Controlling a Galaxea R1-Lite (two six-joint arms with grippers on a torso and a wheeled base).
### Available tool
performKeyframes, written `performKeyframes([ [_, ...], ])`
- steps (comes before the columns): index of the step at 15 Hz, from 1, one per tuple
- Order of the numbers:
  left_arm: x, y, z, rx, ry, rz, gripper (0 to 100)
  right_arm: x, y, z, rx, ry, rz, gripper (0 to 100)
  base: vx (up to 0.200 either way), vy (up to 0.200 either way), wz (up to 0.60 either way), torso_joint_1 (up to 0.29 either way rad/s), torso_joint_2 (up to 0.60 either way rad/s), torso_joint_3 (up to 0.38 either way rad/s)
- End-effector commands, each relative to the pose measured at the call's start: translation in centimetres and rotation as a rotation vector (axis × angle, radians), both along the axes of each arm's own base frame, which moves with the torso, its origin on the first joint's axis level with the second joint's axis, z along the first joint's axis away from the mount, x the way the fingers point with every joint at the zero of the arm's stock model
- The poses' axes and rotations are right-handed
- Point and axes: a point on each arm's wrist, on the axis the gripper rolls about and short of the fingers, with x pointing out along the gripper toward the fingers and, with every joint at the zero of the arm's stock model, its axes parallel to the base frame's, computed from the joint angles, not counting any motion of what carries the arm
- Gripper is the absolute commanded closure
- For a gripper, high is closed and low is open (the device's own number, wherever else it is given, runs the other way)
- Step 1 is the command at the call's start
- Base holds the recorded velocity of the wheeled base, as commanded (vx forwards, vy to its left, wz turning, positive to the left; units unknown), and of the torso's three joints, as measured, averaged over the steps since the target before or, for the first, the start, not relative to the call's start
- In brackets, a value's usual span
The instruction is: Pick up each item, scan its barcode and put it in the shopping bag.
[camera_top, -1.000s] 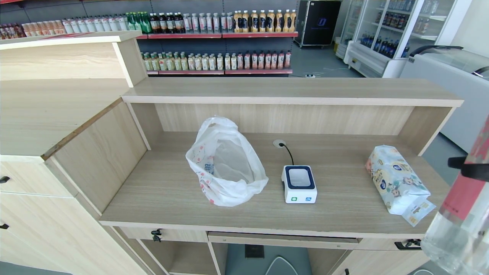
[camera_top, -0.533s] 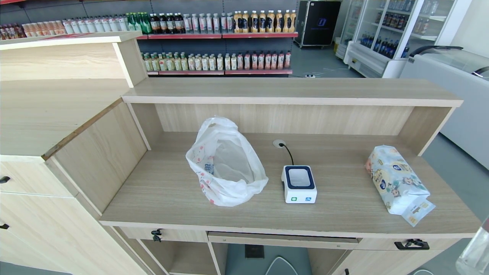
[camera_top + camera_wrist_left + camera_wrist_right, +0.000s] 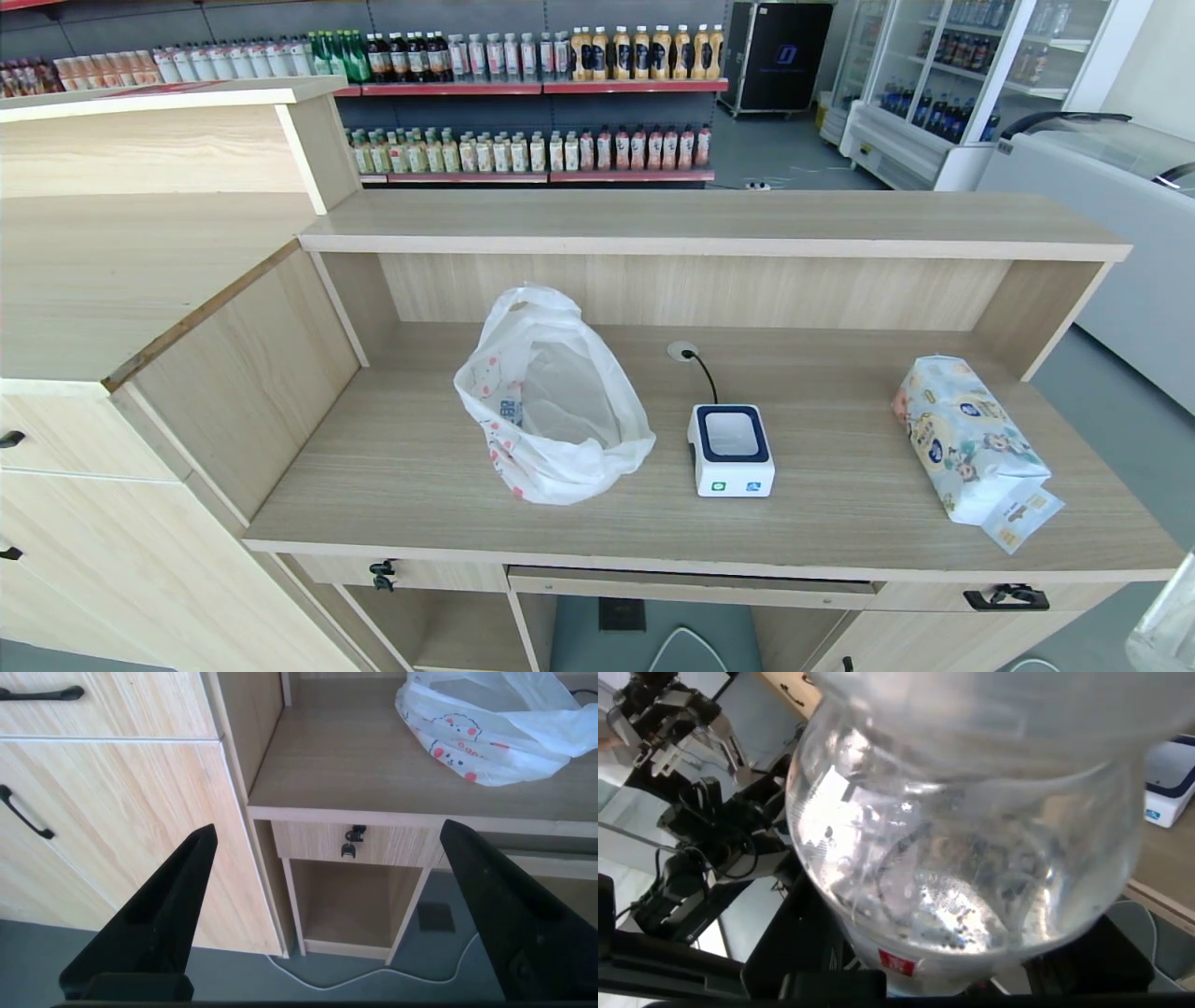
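Right gripper (image 3: pixel 934 982) clasps 1 clear, red-labelled plastic bottle (image 3: pixel 971 859) (left gripper (image 3: pixel 327 831) hangs spread, empty); scanning comes next, I'd say: barcode toward the white, blue-rimmed scanner (image 3: pixel 733 448).

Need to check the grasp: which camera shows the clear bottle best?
Right wrist view: the clear bottle sits close before the lens, rounded body and red label plain. The head view catches a sliver at its lower right corner. The left wrist view faces the shopping bag and counter.
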Motion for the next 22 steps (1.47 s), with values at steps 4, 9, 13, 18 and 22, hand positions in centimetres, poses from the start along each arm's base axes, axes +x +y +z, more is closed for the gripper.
performKeyframes([
  [4,0.0,0.0,0.0,0.0,0.0,0.001,0,0.6,0.0,-0.1,-0.004,0.011,-0.022,100,0.0,0.0,0.0,0.0,0.0,0.0],
  [9,0.0,0.0,0.0,0.0,0.0,0.001,0,6.8,-0.6,-0.8,-0.066,-0.034,-0.374,100,0.0,0.0,0.0,0.0,0.0,0.0],
  [13,0.0,0.0,0.0,0.0,0.0,0.001,0,11.5,-2.4,-3.0,-0.207,-0.139,-0.575,100,0.0,0.0,0.0,0.0,0.0,0.0],
  [18,0.0,0.0,0.0,0.0,0.0,0.001,0,15.1,-4.4,-5.6,-0.449,-0.245,-0.677,100,0.0,0.0,0.0,0.0,0.0,0.0],
  [22,0.0,0.0,0.0,0.0,0.0,0.001,0,15.8,-6.8,-6.6,-0.668,-0.294,-0.707,100,0.0,0.0,0.0,0.0,0.0,0.0],
])
